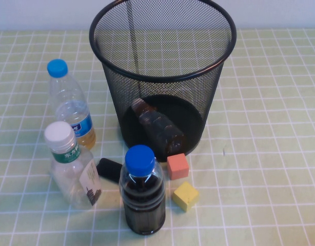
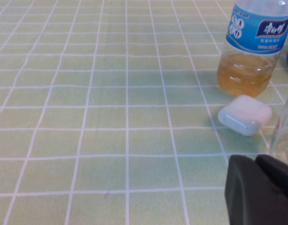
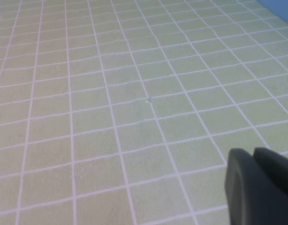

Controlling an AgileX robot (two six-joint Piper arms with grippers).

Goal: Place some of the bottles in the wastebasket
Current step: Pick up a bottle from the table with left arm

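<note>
Left gripper low over bench near the blue-capped bottle and white-capped bottle; jaws shut, empty. Centre: dark bottle upright before wastebasket, brown bottle lying inside. Right gripper over bare bench, jaws shut, empty.

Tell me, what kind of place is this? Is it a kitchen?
Probably not a kitchen: more likely a robot practice table. A green checked tablecloth holds a wire wastebasket, bottles like the dark blue-capped one, and toy blocks. The left gripper and right gripper hover low over the cloth.
</note>
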